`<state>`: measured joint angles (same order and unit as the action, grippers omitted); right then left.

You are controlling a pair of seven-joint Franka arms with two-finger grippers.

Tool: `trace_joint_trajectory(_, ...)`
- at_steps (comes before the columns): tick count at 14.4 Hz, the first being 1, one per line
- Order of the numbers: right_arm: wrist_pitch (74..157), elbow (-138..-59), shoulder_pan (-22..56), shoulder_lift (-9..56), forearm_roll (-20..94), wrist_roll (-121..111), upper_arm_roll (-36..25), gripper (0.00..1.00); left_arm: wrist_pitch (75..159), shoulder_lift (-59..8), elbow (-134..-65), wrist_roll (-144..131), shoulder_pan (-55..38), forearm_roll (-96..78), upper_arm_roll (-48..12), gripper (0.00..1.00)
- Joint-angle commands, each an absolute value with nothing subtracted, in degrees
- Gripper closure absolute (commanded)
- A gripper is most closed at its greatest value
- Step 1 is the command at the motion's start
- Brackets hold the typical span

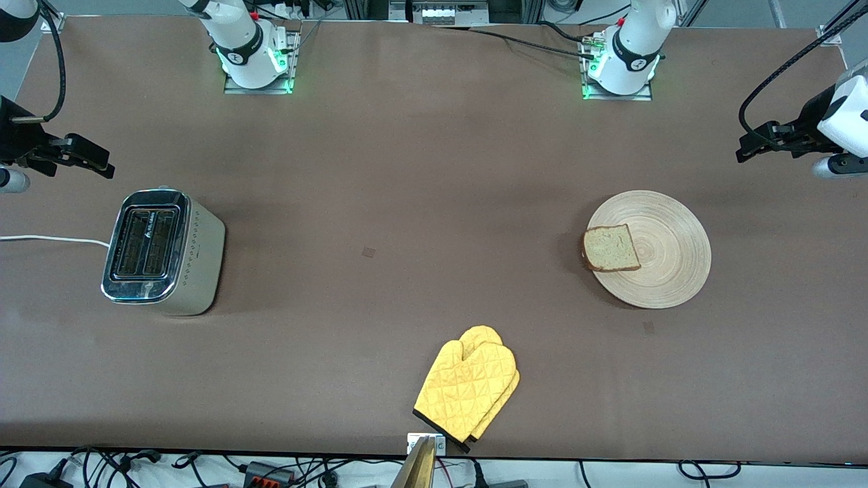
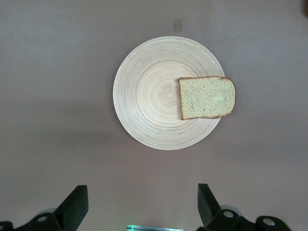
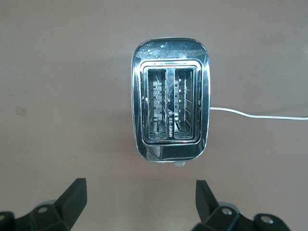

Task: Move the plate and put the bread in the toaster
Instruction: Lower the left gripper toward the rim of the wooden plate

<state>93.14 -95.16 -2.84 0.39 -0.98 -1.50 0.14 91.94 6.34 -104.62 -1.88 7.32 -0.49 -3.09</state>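
I see the plate lying flat on the table toward the left arm's end, with the bread resting on it, one edge of the slice poking out past the rim. The toaster stands toward the right arm's end, well apart from the plate, both slots bare and its white cord trailing off the table edge. A yellow oven mitt lies between them, nearer the front camera. My left gripper hangs high over the table at its own end, fingers spread wide and holding nothing. My right gripper hangs over its end just by the toaster, fingers also spread and bare.
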Motion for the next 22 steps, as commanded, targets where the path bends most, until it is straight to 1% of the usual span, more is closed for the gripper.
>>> trace_joint_trajectory(1,92.20,-94.74,-3.16,0.27,-0.79,-2.11,0.35,0.00,90.79,6.06,-103.36,-1.58,7.65,-1.23,-3.34,0.00)
trace_joint_trajectory(5,92.29,-94.66,-3.08,0.35,-0.79,-1.93,0.35,0.00,90.88,5.98,-103.36,-1.50,7.65,-1.23,-3.34,0.00)
trace_joint_trajectory(7,92.29,-94.66,-3.08,0.35,-0.79,-1.76,0.35,0.00,90.79,4.06,-101.97,-1.32,7.73,-1.23,-2.90,0.00)
trace_joint_trajectory(9,92.37,-94.66,-2.99,0.61,-0.79,-1.76,0.35,0.00,89.57,0.28,-98.20,-1.23,8.95,-2.63,-2.55,0.00)
trace_joint_trajectory(12,92.46,-94.75,-3.16,1.31,-0.70,-1.67,0.35,0.00,85.62,-6.84,-92.13,-0.27,10.54,-3.34,-2.55,0.00)
trace_joint_trajectory(15,92.37,-94.75,-2.90,1.41,-0.79,-1.76,0.35,0.00,86.30,-11.58,-91.49,5.42,14.93,-8.68,-2.64,0.00)
trace_joint_trajectory(18,92.37,-94.31,-2.81,1.84,-0.62,-1.93,0.44,0.00,90.43,-18.09,-91.58,19.56,17.48,-10.89,-2.64,0.00)
trace_joint_trajectory(22,92.29,-93.60,-2.81,1.76,-0.53,-1.93,0.62,0.00,91.41,-25.82,-91.76,35.65,24.07,-15.90,-2.64,0.00)
